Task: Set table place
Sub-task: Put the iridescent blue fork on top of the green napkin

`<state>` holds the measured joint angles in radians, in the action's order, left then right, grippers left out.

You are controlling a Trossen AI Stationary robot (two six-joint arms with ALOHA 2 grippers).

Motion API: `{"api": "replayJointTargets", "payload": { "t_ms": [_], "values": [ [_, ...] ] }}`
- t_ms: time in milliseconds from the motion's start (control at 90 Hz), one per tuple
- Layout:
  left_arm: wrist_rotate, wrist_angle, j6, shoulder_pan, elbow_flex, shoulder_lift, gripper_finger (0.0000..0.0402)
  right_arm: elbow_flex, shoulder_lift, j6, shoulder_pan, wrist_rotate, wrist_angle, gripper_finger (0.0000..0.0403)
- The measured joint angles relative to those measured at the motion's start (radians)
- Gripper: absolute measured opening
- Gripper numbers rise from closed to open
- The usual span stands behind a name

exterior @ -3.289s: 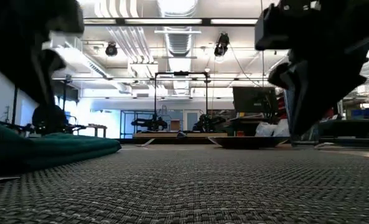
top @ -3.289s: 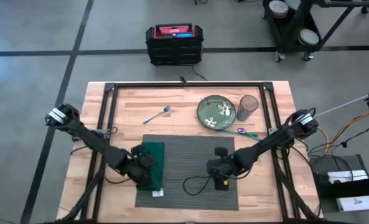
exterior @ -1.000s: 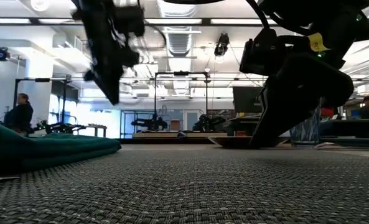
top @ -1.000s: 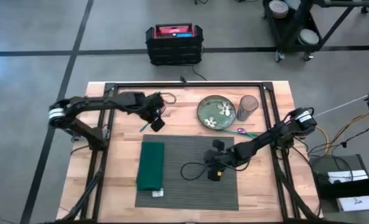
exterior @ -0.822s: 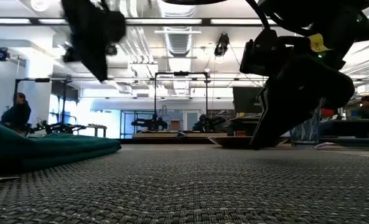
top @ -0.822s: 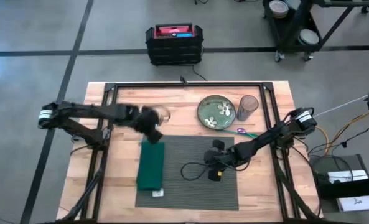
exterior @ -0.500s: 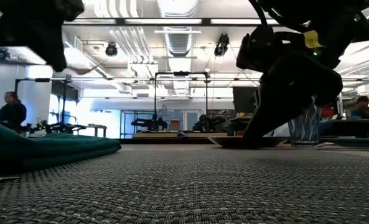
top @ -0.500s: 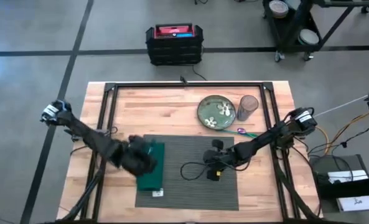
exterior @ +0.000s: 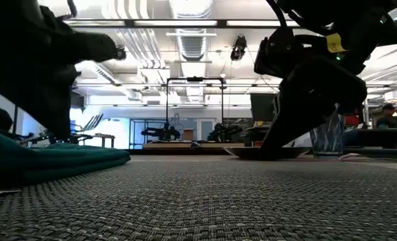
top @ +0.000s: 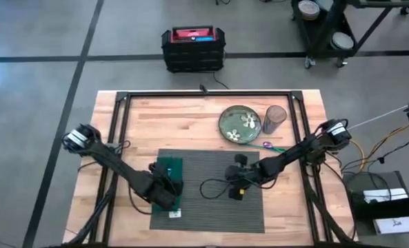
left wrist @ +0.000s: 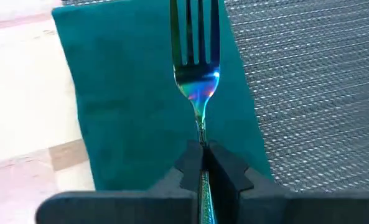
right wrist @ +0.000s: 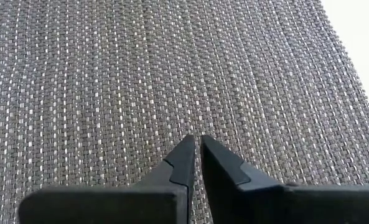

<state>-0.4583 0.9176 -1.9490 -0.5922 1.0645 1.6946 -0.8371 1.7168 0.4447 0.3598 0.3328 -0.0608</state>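
Note:
The table (top: 190,114) bears the place, a dark grey ribbed placemat (top: 211,207). A dark green napkin (top: 170,167) lies along the placemat's left edge. My left gripper (top: 165,193) is over the napkin (left wrist: 140,93), shut on a shiny fork (left wrist: 196,81) whose tines point away from the fingers. My right gripper (top: 236,187) stands shut low over the placemat's right part, with nothing between its fingers (right wrist: 185,155). I cannot tell whether it touches the mat. My left gripper pinches the fork's thin handle (left wrist: 202,142), just behind the head, between its two fingers. The fingers point down, and the fork lies crosswise to them over the napkin. Whether the tines rest on the cloth I cannot tell.
At the far right of the table stand a green flowered plate (top: 240,125) and a dark cup (top: 275,118), with a purple and green utensil (top: 273,146) near them. A small white tag (top: 174,214) lies at the napkin's near end. A black cable (top: 214,186) loops over the placemat.
My left gripper has swung from the table's far left part, where the fork lay, toward the near edge, carrying the fork. It has come down over the green napkin.

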Motion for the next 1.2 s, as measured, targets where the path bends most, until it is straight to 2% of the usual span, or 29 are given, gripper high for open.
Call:
{"api": "replayJointTargets", "payload": {
  "t_ms": [167, 289, 700, 844, 1000, 1200],
  "values": [
    [0.002, -0.001, -0.007, 0.001, -0.002, 0.024, 0.0005, 0.0, 0.0, 0.0, 0.0, 0.001, 0.0, 0.0014],
    [0.002, 0.0, -0.021, 0.001, -0.003, 0.031, 0.0027, 0.0, 0.0, 0.005, 0.0, 0.001, 0.0, 0.0014],
    [0.03, 0.017, 0.042, 0.001, -0.003, -0.006, 0.0193, 0.0, 0.0, 0.01, 0.0, 0.001, -0.001, 0.0014],
    [0.021, 0.011, 0.157, 0.0, 0.014, -0.059, 0.0231, 0.0, -0.005, 0.003, 0.0, 0.0, -0.012, 0.0014],
    [0.02, -0.035, 0.289, 0.013, 0.008, -0.053, 0.024, 0.0, -0.01, 0.001, 0.0, 0.0, -0.011, 0.0014],
    [0.023, -0.065, 0.339, 0.043, -0.014, 0.012, 0.0213, -0.002, -0.007, 0.0, 0.0, 0.0, -0.008, 0.0014]
  ]
}}
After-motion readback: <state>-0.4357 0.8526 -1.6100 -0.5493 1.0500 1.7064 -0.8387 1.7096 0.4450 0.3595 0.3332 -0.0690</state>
